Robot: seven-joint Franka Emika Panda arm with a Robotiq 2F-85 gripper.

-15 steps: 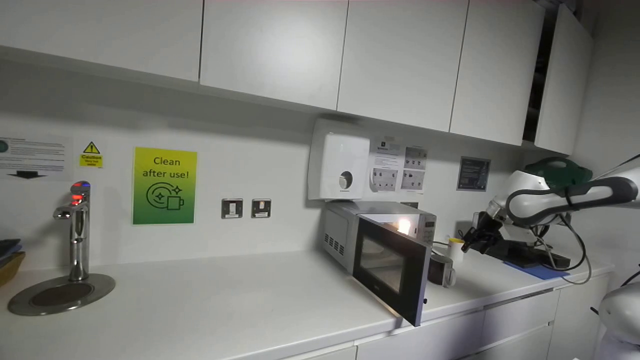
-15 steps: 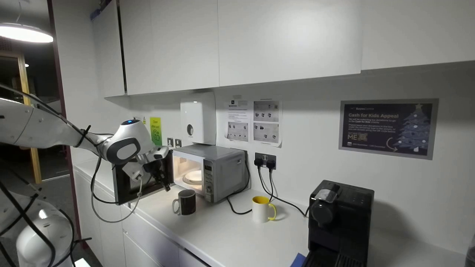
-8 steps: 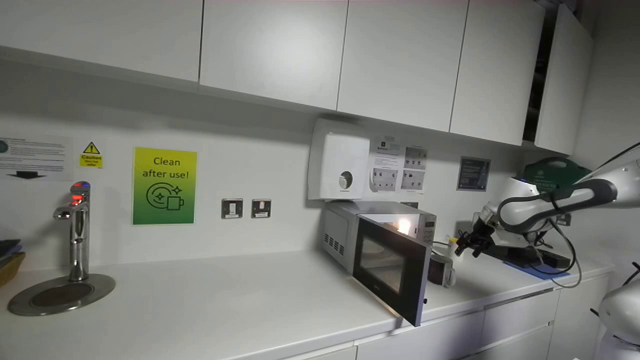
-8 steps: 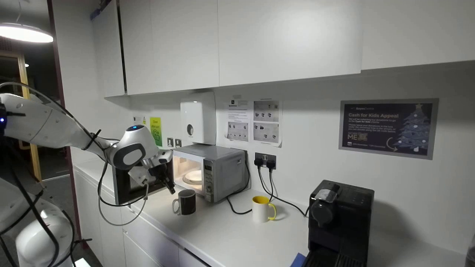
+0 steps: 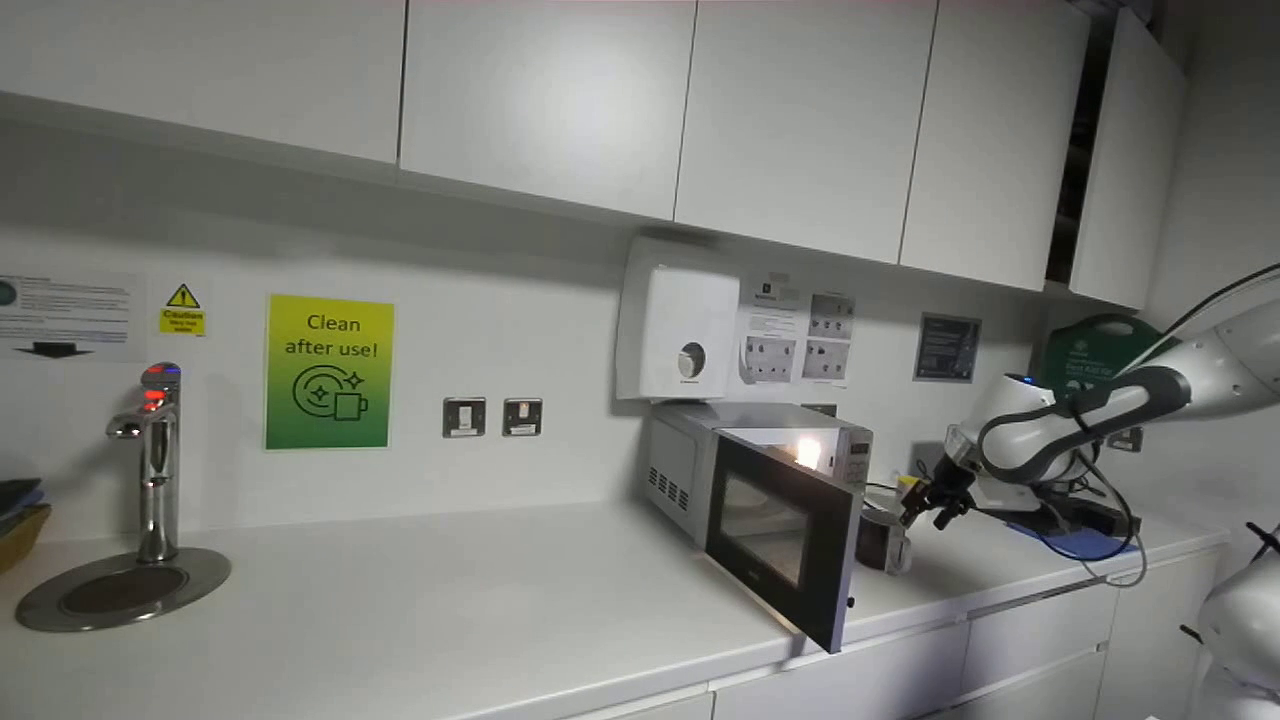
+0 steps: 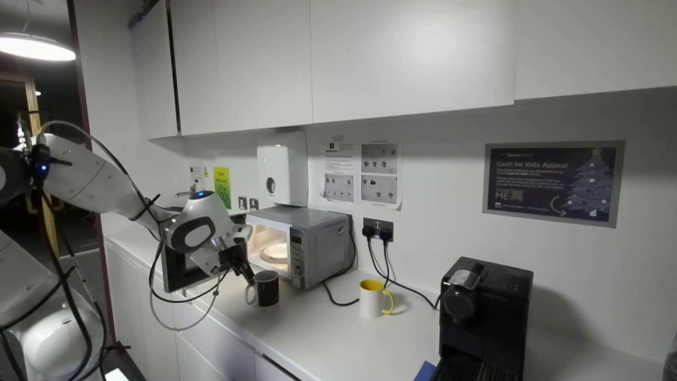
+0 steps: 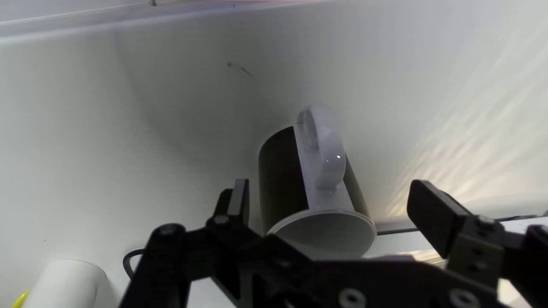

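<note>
A dark mug with a white handle (image 7: 329, 145) stands upright on the counter, beside the microwave's front in both exterior views. My gripper (image 7: 329, 196) is open, its fingers (image 7: 238, 201) apart on either side of the mug (image 7: 280, 175) as the wrist view shows it, with a gap visible on each side. The mug's rim faces the wrist camera; its inside looks plain and pale. In an exterior view the gripper (image 6: 244, 272) hangs by the mug's handle side, near rim height; whether it touches cannot be told. Nothing is held.
The microwave (image 6: 322, 243) stands behind with its door (image 5: 780, 540) swung wide and a white plate (image 6: 276, 250) inside its lit cavity. A white mug with yellow inside (image 6: 372, 304) and a black coffee machine (image 6: 486, 312) stand further along. Power cables (image 6: 344, 304) lie on the counter.
The arm has come down and forward, bringing the gripper from above and short of the dark mug to close by it. The jaws have stayed open; the mugs and microwave door have not moved.
</note>
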